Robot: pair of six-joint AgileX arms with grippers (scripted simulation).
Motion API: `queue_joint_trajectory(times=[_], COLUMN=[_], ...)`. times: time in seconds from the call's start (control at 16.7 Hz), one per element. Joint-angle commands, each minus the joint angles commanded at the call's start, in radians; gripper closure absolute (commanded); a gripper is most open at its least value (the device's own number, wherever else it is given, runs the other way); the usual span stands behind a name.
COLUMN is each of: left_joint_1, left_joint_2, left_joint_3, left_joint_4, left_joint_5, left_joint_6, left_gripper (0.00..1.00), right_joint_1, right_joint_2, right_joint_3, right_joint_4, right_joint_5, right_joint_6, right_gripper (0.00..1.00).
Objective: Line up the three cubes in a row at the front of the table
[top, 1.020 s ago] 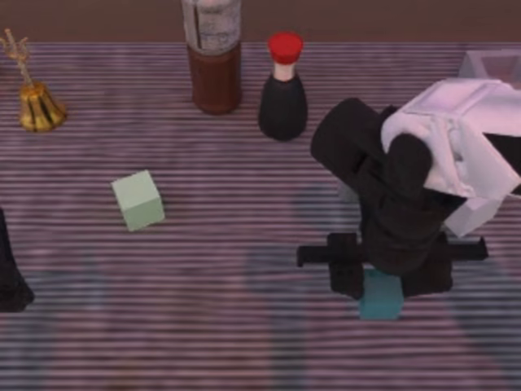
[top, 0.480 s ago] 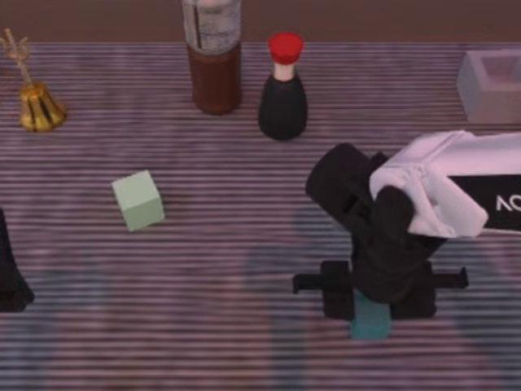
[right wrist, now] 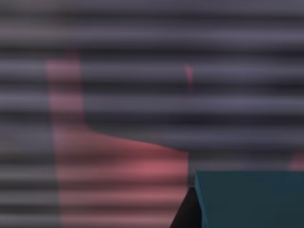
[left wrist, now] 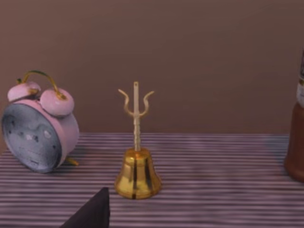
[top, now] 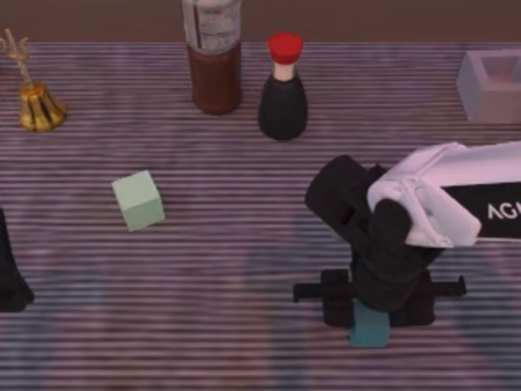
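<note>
My right gripper (top: 371, 319) hangs over the front right of the striped table (top: 244, 309), shut on the small teal-blue cube (top: 370, 331), which pokes out under its fingers. In the right wrist view the teal-blue cube (right wrist: 251, 199) fills a corner, with one dark finger (right wrist: 186, 214) against its side. The pale mint-green cube (top: 138, 200) rests alone at mid-left, far from both grippers. My left arm (top: 8, 281) stays parked at the left edge; one finger (left wrist: 92, 213) shows far off to one side, the gripper open and holding nothing.
Along the back stand a gold bell (top: 37, 102), a brown sauce bottle (top: 213, 57) and a black red-capped bottle (top: 283, 90). A pale hollow square block (top: 491, 85) sits at the back right. A pink alarm clock (left wrist: 38, 133) shows in the left wrist view.
My right gripper has carried the teal-blue cube toward the front edge and slightly left. The mint-green cube and the left arm have not moved.
</note>
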Motion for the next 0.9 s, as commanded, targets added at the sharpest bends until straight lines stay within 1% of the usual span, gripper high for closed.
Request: queue_joint_trajectory(times=[0.66, 0.72, 0.9], left_joint_1=[0.000, 0.000, 0.000], left_joint_2=[0.000, 0.000, 0.000], left_joint_3=[0.000, 0.000, 0.000], left_joint_4=[0.000, 0.000, 0.000], left_joint_5=[0.000, 0.000, 0.000], left_joint_6=[0.000, 0.000, 0.000], left_gripper=[0.00, 0.00, 0.00], right_joint_1=[0.000, 0.000, 0.000], right_joint_2=[0.000, 0.000, 0.000], right_joint_3=[0.000, 0.000, 0.000], right_joint_4=[0.000, 0.000, 0.000], right_joint_5=[0.000, 0.000, 0.000], right_joint_6=[0.000, 0.000, 0.000], right_gripper=[0.02, 0.00, 0.00])
